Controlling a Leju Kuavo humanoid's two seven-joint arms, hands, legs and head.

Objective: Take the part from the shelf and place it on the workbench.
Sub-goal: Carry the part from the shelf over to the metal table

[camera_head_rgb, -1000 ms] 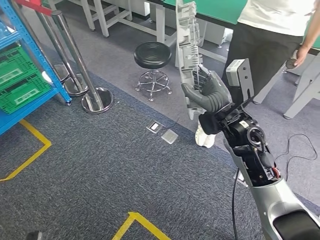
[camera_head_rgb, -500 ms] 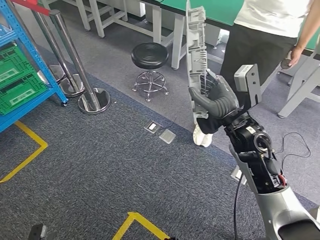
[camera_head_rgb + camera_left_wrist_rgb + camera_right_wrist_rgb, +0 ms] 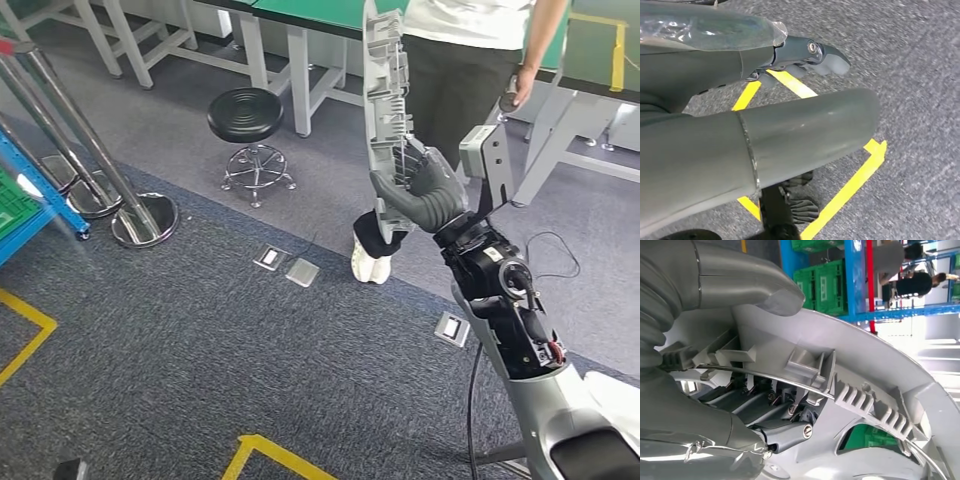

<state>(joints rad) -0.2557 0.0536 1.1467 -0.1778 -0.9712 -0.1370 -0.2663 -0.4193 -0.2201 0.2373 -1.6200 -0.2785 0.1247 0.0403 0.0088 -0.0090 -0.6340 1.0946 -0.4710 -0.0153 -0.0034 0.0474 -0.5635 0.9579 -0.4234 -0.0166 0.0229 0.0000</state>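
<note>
Part (image 3: pixel 386 110): long grey moulded plastic panel, ribbed and clipped on its inner face, slightly curved. Stands nearly upright, gripped low down by the right hand (image 3: pixel 423 190). Workbench (image 3: pixel 332 12): green-topped, white-framed, beyond it.

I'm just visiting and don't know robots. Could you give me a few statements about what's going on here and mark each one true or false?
1. The right hand holds the grey plastic part upright. True.
2. The part already lies on the green workbench. False: it is in the hand, above the floor.
3. A black round stool stands on the floor near the workbench. True.
4. The left hand holds a second part. False: it hangs over the carpet, holding nothing.
5. A person stands by the workbench. True.
</note>
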